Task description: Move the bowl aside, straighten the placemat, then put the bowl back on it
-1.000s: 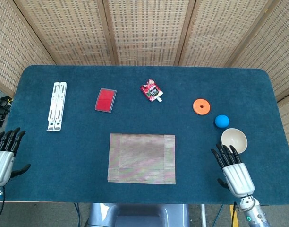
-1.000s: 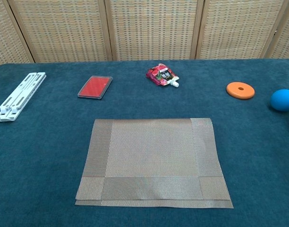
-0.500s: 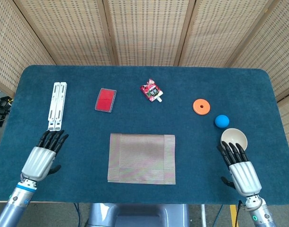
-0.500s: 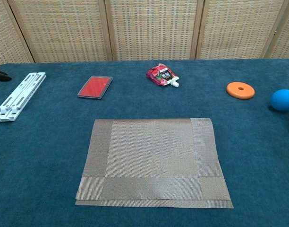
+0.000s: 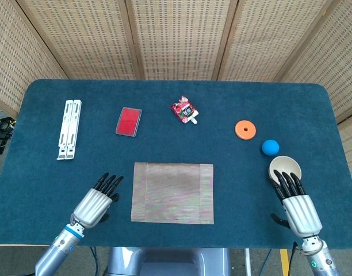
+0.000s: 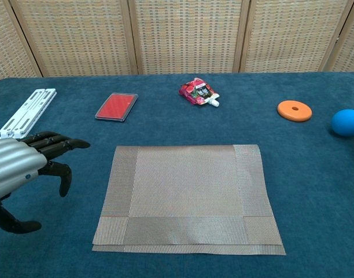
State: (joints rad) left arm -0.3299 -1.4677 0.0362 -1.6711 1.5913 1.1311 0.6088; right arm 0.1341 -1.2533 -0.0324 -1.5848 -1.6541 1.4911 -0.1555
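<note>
We see bright, even light — sharp focus, no glare, only faint shadow beneath the left hand's fingers (image 6: 52, 145).

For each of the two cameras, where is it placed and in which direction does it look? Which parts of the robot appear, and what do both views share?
Head view: high above the near table edge, looking steeply down on the whole table; both the left hand and the right hand show, the right one's fingers by the bowl.
Chest view: lower, looking forward across the table to the woven screens; only the left hand shows.
Shared: placemat, left hand, red case, orange disc, blue ball.
</note>
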